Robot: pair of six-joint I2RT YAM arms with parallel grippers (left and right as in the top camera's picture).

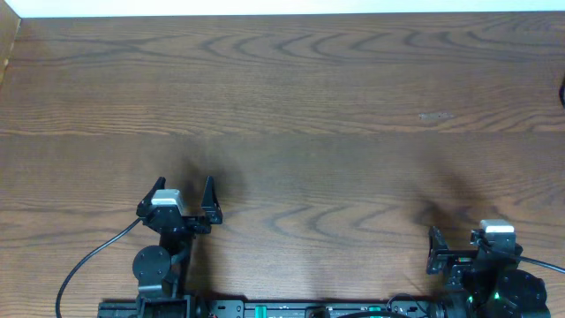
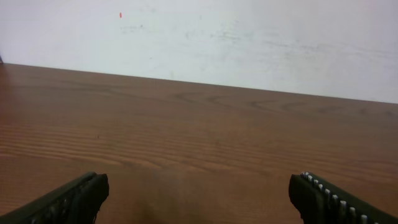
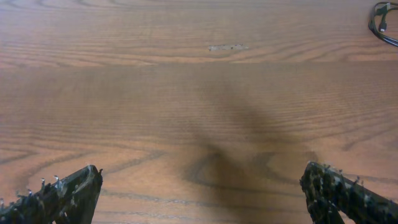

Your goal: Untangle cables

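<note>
1. Far on the left, a thick black wire (image 1: 88, 259) bends across the brown table (image 1: 282, 79). It runs from the near edge up to the left arm.
2. The left gripper (image 1: 184, 185) sits low at the near side of the table, a bit left of the middle. Its two fingers (image 2: 68, 200) are spread wide apart, and only wood shows between them. It points at the far side of the table. Its own camera sees the wood and then a white wall (image 2: 249, 37) behind it.
3. The middle of the table is plain brown wood with wavy lines in it.
4. A small pale mark (image 1: 435, 116) lies on the wood, right of the middle and toward the far side.
5. The right gripper (image 3: 202, 177) sits at the near right corner. Its fingers (image 3: 71, 193) are spread wide too, with only wood between them. A soft dark shadow falls on the table in front of it.
6. The cables (image 3: 382, 22) lie at the far right edge of the table, well apart from both grippers. The right wrist camera shows a thin dark loop in its top right corner, cut off by the edge. From above, only a dark sliver shows at the right edge. I cannot tell how the cords are wound.
</note>
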